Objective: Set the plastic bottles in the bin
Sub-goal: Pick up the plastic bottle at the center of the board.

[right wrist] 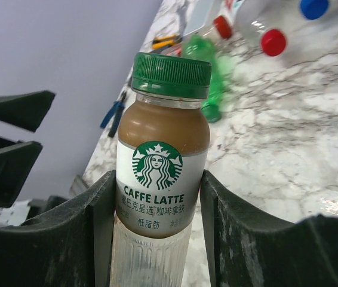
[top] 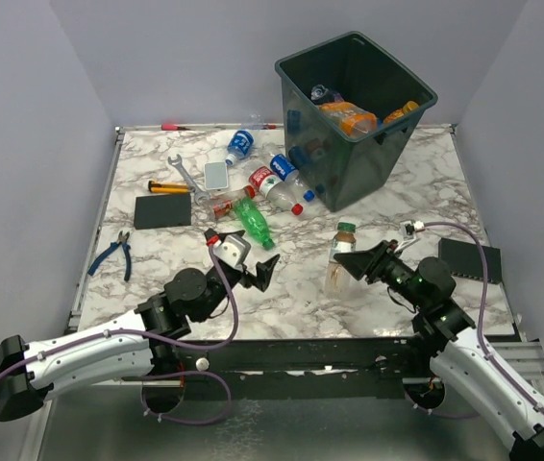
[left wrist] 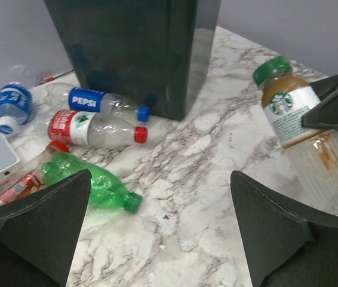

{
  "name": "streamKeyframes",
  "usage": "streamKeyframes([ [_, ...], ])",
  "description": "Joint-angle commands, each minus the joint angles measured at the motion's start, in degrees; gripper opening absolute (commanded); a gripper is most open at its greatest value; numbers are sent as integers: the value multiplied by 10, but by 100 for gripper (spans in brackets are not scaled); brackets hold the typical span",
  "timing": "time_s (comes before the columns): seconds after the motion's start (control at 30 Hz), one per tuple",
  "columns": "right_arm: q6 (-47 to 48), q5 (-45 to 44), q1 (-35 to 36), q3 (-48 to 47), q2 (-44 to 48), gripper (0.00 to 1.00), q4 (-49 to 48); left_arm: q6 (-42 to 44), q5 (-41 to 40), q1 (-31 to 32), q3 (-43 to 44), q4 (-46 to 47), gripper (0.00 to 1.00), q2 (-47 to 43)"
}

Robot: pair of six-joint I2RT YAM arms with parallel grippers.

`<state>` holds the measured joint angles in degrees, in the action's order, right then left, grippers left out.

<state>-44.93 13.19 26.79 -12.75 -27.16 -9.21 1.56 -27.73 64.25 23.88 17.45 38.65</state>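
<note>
The dark bin (top: pixel 387 158) stands at the back right with several bottles inside; its wall fills the top of the left wrist view (left wrist: pixel 133 54). My right gripper (top: pixel 351 261) is shut on a Starbucks latte bottle (top: pixel 341 252) with a green cap, gripping both sides of its label (right wrist: pixel 157 173); it also shows in the left wrist view (left wrist: pixel 303 128). My left gripper (top: pixel 248 264) is open and empty over the marble (left wrist: pixel 160 230). A green bottle (left wrist: pixel 94 182), a red-label bottle (left wrist: pixel 91 128), a Pepsi bottle (left wrist: pixel 97 101) and a blue-label bottle (left wrist: pixel 12 104) lie left of the bin.
A wrench (top: pixel 187 176), a yellow-handled tool (top: pixel 168 188), a small grey slab (top: pixel 216 175) and a black slab (top: pixel 162 211) lie at the left. Blue pliers (top: pixel 113 254) lie near the left edge. A dark slab (top: pixel 469 257) lies at the right edge.
</note>
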Motion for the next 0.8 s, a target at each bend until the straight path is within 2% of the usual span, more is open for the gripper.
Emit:
streamKeyframes([
  [0.0,-3,90,31,-11,-5,30,-74,-41,116,4,17,5,99,-8],
  [0.1,15,1,103,-20,-20,27,-87,-63,210,4,8,22,99,-29],
  [0.17,16,-39,144,-12,-29,27,-129,-86,254,4,10,25,99,-40],
  [0.33,-20,-47,187,-2,-109,27,-302,-118,303,3,50,-24,99,-25],
  [0.5,-16,-71,234,-28,-185,27,-411,-126,331,3,79,-56,99,8],
  [0.77,4,-87,262,-51,-222,27,-478,-127,333,2,96,-80,99,31],
])
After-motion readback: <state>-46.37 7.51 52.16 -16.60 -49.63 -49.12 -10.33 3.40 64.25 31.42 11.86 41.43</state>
